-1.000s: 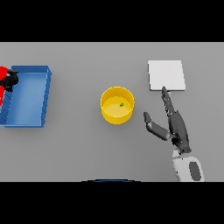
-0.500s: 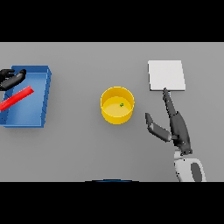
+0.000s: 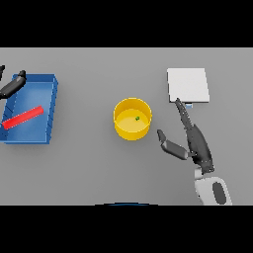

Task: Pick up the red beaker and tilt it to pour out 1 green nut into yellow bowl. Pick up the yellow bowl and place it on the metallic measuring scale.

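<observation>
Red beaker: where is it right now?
In the head view the red beaker lies on its side in the blue tray at far left, the left robot hand just above it.

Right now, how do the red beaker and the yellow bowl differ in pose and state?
The red beaker lies on its side, slanted, inside the blue tray at the table's left; the yellow bowl stands upright on the bare table near the middle. The bowl holds a green nut; nothing shows in the beaker. The right robot hand is open beside the bowl, while the left robot hand sits above the beaker. Neither is held.
</observation>
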Controlling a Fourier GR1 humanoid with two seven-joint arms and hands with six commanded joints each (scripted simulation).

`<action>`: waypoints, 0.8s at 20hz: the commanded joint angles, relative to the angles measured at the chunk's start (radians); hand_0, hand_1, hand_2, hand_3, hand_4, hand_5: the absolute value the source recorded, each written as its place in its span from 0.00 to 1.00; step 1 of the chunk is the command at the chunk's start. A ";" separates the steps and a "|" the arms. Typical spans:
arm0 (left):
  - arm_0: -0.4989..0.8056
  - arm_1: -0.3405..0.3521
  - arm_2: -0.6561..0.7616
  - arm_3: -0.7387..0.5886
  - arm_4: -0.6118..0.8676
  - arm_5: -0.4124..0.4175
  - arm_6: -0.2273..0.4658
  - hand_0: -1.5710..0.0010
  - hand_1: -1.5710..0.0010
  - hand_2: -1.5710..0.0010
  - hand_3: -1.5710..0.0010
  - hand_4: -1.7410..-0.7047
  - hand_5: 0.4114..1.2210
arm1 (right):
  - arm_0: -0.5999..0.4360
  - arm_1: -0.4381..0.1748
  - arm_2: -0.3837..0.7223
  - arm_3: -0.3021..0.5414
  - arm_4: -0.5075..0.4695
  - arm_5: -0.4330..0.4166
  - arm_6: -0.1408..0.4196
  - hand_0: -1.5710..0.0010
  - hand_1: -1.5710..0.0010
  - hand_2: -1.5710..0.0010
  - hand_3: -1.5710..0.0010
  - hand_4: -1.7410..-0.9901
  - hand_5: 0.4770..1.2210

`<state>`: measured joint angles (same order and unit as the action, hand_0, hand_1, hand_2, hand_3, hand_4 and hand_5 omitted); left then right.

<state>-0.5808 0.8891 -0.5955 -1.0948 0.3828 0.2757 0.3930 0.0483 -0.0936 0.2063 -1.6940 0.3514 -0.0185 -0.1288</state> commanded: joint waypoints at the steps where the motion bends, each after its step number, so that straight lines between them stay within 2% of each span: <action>1: 0.005 0.003 0.002 -0.011 0.000 0.008 -0.007 0.98 0.98 0.98 0.99 0.99 0.34 | -0.007 -0.015 0.019 0.004 0.013 0.027 -0.003 1.00 1.00 1.00 1.00 0.80 0.32; 3: -0.002 0.008 0.003 -0.024 0.003 0.008 0.001 0.99 0.99 0.99 0.99 0.99 0.34 | -0.065 -0.092 0.043 0.010 0.064 0.090 0.018 1.00 1.00 1.00 1.00 0.76 0.34; 4: 0.003 0.002 0.004 -0.023 0.008 0.004 -0.016 0.99 0.99 0.99 0.99 0.99 0.33 | -0.105 -0.131 0.064 0.024 0.115 0.114 0.049 1.00 1.00 1.00 1.00 0.73 0.32; 6: 0.004 -0.007 0.010 -0.025 0.016 0.010 -0.025 0.99 0.99 1.00 1.00 0.98 0.32 | -0.195 -0.195 0.128 0.050 0.221 0.166 0.073 1.00 1.00 1.00 1.00 0.70 0.30; 10: 0.016 -0.004 0.005 -0.025 0.013 0.010 -0.030 1.00 1.00 1.00 1.00 0.99 0.32 | -0.340 -0.289 0.249 0.088 0.373 0.264 0.018 1.00 1.00 1.00 1.00 0.68 0.30; 14: 0.009 -0.008 0.012 -0.013 0.029 -0.012 -0.032 1.00 1.00 1.00 1.00 0.99 0.33 | -0.474 -0.320 0.336 0.186 0.453 0.345 -0.023 1.00 1.00 1.00 1.00 0.70 0.31; 16: 0.022 -0.010 0.012 -0.024 0.029 -0.001 -0.048 1.00 1.00 1.00 1.00 0.99 0.34 | -0.522 -0.315 0.378 0.225 0.480 0.378 -0.044 1.00 1.00 1.00 1.00 0.70 0.31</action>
<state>-0.5589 0.8785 -0.5834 -1.1189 0.4120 0.2741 0.3451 -0.4741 -0.4086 0.5841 -1.4697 0.8314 0.3593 -0.1722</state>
